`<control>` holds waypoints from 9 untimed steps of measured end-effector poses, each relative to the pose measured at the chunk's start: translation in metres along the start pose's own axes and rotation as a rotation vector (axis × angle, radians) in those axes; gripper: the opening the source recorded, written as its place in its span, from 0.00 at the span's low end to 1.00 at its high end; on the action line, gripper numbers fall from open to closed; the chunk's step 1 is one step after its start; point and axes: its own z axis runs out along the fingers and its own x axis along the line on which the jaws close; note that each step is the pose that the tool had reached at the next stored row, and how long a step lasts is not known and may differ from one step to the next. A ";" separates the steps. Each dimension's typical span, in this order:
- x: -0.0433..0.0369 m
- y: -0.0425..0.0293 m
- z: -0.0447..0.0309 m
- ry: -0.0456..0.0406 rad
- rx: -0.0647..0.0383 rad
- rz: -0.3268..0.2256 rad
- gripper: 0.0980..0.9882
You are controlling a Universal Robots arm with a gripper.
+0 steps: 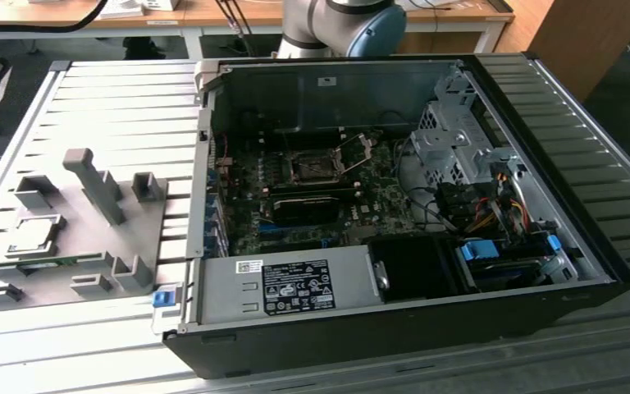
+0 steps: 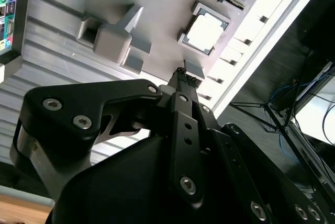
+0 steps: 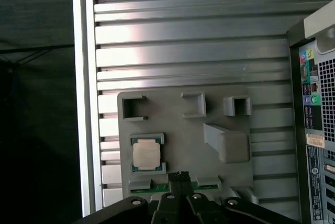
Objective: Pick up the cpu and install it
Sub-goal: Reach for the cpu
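Cpu (image 3: 146, 155) lies in the grey tray (image 3: 175, 132), beyond my gripper (image 3: 180, 175) jaws, which I see closed and empty.

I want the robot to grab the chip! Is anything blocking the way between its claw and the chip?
Nothing visible does. The gripper hangs over the grey tray, and the cpu lies uncovered close by.

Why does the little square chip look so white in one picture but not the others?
Second wrist view: glare washes the cpu nearly white, while the close end effector is a dark mass. First wrist view: the cpu is evenly lit; bright bands cross the table slats. Exterior view: the table shines at the lower left; the case interior is dim.
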 end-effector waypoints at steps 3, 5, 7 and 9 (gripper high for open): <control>0.0073 -0.0006 0.0009 0.0016 0.000 0.000 0.01; 0.0113 -0.0010 0.0015 0.0023 0.000 0.000 0.01; 0.0148 -0.0013 0.0019 0.0027 0.000 0.000 0.01; 0.0194 -0.0016 0.0023 0.0032 0.000 0.000 0.01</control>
